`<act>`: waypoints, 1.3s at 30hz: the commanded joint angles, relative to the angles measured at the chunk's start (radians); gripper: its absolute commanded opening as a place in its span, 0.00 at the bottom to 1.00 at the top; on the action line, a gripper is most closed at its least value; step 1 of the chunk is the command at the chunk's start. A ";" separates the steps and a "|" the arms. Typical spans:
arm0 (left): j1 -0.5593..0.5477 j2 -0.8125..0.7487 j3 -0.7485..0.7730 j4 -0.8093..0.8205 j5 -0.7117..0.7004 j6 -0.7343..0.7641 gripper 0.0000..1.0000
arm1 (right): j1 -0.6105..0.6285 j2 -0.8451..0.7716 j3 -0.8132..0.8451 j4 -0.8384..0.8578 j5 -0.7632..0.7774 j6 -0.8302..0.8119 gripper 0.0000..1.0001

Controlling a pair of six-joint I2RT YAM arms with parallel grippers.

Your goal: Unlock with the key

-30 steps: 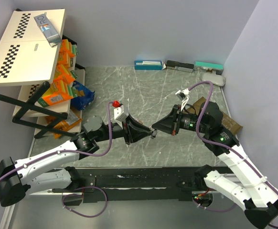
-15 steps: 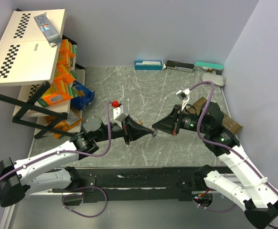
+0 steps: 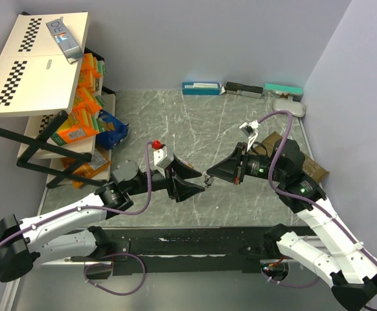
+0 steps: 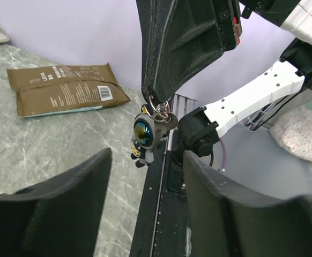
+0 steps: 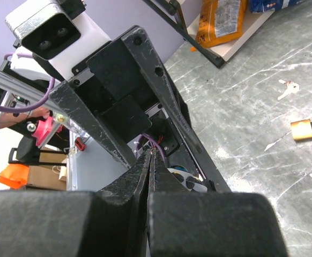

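Observation:
My right gripper (image 3: pixel 208 176) is shut on a key ring with keys (image 4: pixel 159 118) and a small figure charm (image 4: pixel 143 134) hanging from it, held in the air above the table's middle. My left gripper (image 3: pixel 202 182) is open, its jaws spread on either side of the hanging charm and touching nothing. In the right wrist view the shut fingertips (image 5: pixel 151 154) face the left gripper's fingers (image 5: pixel 161 85). A brass padlock (image 5: pixel 307 129) lies on the marble table with a small loose key (image 5: pixel 286 89) beside it. I cannot make out the padlock in the top view.
A brown packet (image 4: pixel 65 88) lies on the table at the right, by the right arm (image 3: pixel 311 167). A shelf rack (image 3: pixel 78 123) with snack packets stands at the left. Flat boxes (image 3: pixel 240 89) and a white object (image 3: pixel 289 107) line the back wall.
My left gripper has opened. The key ring stays in my right gripper, which has barely moved.

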 commanded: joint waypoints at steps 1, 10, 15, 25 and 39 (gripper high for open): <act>-0.004 -0.009 0.014 0.062 0.006 0.026 0.64 | -0.004 -0.021 0.021 0.047 -0.019 0.022 0.00; -0.005 0.040 0.063 0.078 0.022 0.053 0.63 | -0.005 -0.022 0.020 0.056 -0.029 0.030 0.00; -0.005 0.057 0.080 0.101 0.029 0.053 0.60 | -0.004 -0.028 0.015 0.053 -0.028 0.027 0.00; -0.005 0.069 0.083 0.124 0.041 0.041 0.39 | -0.005 -0.036 0.013 0.032 -0.016 0.013 0.00; -0.004 0.000 0.080 -0.010 0.018 0.064 0.01 | -0.016 -0.025 -0.005 0.024 -0.002 -0.008 0.00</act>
